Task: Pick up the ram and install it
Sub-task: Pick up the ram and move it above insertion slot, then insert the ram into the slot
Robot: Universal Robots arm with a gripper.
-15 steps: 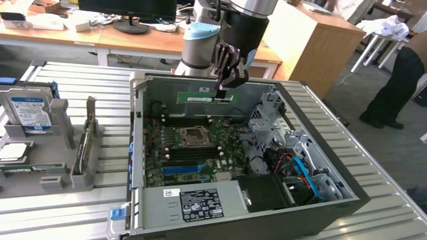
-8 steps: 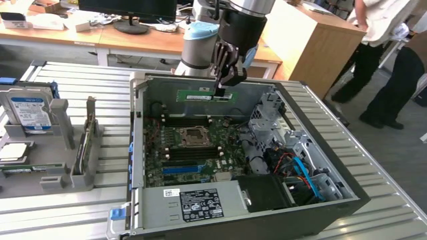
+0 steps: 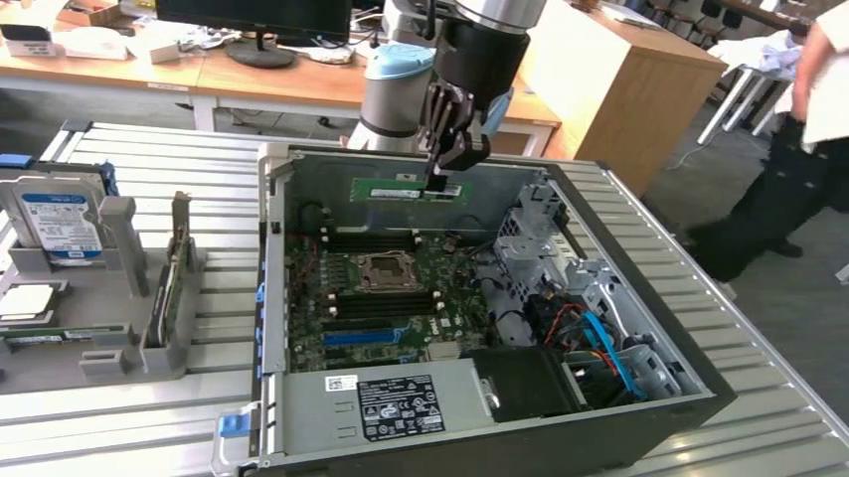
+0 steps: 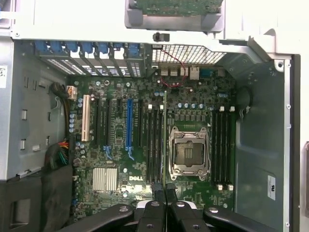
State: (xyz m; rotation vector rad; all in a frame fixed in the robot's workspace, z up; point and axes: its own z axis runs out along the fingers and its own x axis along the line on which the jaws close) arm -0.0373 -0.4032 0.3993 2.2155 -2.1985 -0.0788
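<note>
The ram [image 3: 405, 190] is a long green stick held lengthwise above the open computer case [image 3: 272, 298], near its middle. My gripper [image 3: 442, 181] is shut on the stick's end toward the exterior view's right. In the wrist view the ram [image 4: 165, 140] shows edge-on as a thin strip running out from my gripper [image 4: 165, 192], over the black memory slots [image 4: 154, 145] beside the CPU socket [image 4: 188, 152]. The stick hangs clear above the motherboard [image 3: 338, 333], not seated in any slot.
A hard drive [image 3: 60, 224] stands in a grey fixture [image 3: 119, 328] at the exterior view's left. The power supply [image 3: 398, 402] fills the case's near end, with cables [image 3: 597, 338] beside it. A long blue slot [image 4: 129, 123] lies among the expansion slots. A person [image 3: 809, 149] stands at the far right.
</note>
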